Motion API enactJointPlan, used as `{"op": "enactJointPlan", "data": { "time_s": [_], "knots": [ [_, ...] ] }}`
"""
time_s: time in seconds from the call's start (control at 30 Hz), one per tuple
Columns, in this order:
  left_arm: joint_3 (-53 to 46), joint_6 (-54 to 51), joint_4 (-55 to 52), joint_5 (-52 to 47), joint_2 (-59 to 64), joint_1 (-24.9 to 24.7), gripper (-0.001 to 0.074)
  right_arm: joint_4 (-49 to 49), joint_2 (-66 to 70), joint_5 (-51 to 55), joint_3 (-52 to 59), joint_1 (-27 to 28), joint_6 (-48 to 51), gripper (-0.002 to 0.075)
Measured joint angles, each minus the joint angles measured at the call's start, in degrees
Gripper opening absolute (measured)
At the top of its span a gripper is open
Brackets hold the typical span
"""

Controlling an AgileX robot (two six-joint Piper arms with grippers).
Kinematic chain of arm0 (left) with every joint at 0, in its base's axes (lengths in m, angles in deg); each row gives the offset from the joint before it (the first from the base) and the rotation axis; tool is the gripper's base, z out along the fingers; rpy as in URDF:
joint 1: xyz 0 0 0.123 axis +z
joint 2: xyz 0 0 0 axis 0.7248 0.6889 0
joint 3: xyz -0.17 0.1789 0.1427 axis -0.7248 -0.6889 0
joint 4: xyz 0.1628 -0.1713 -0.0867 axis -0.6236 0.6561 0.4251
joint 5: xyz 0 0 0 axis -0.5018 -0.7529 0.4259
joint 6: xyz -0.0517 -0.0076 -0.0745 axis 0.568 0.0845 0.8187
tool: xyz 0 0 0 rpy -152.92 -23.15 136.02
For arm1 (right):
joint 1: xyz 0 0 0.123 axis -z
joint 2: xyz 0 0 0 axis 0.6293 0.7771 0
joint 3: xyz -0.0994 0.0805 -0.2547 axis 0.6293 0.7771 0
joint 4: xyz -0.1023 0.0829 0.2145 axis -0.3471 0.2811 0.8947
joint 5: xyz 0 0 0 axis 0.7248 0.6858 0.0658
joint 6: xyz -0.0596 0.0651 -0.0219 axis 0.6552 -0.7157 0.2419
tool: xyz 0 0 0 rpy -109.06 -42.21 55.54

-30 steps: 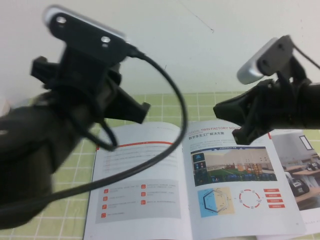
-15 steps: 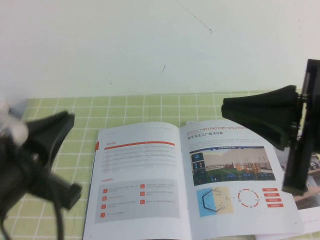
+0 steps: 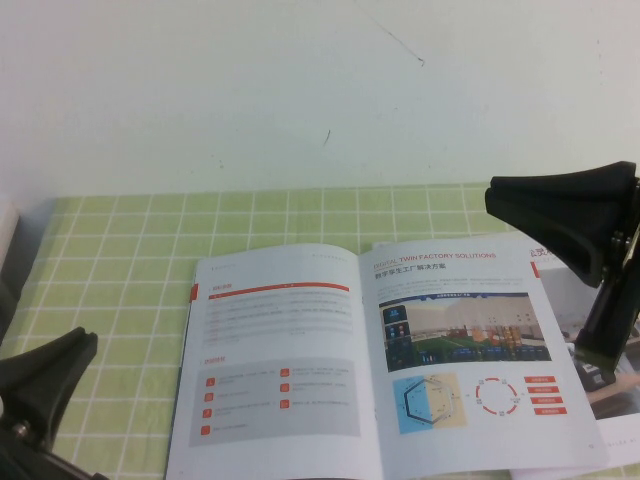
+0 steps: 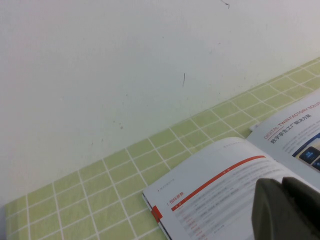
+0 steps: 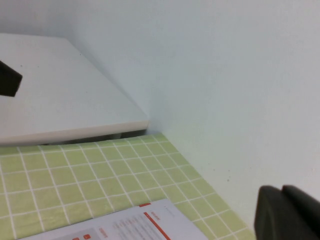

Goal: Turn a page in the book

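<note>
Here the thin glossy open brochure [image 3: 375, 365] lies flat; the left gripper [image 4: 287, 209], seemingly pressed together, hangs at its left, the right gripper [image 5: 287, 212], fingers together, at its right.

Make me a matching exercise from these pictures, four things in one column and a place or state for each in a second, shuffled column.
1. book
2. left gripper
3. right gripper
4. mat

A. green with white grid lines
B. low at the table's left, off the book
C. lying open on two white pages
D. shut, raised over the book's right edge

Pairs: 1-C, 2-B, 3-D, 4-A
</note>
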Motion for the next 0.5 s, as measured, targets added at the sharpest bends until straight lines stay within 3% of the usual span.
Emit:
{"op": "enactJointPlan", "data": {
  "time_s": [0.3, 0.5],
  "knots": [
    [0.0, 0.0, 0.0, 0.0, 0.0, 0.0, -0.0003, 0.0, 0.0, -0.47, 0.0, 0.0, 0.0, -0.0002],
    [0.0, 0.0, 0.0, 0.0, 0.0, 0.0, -0.0003, 0.0, -0.15, -11.42, 0.47, -0.04, 1.9, -0.0002]
  ]
}}
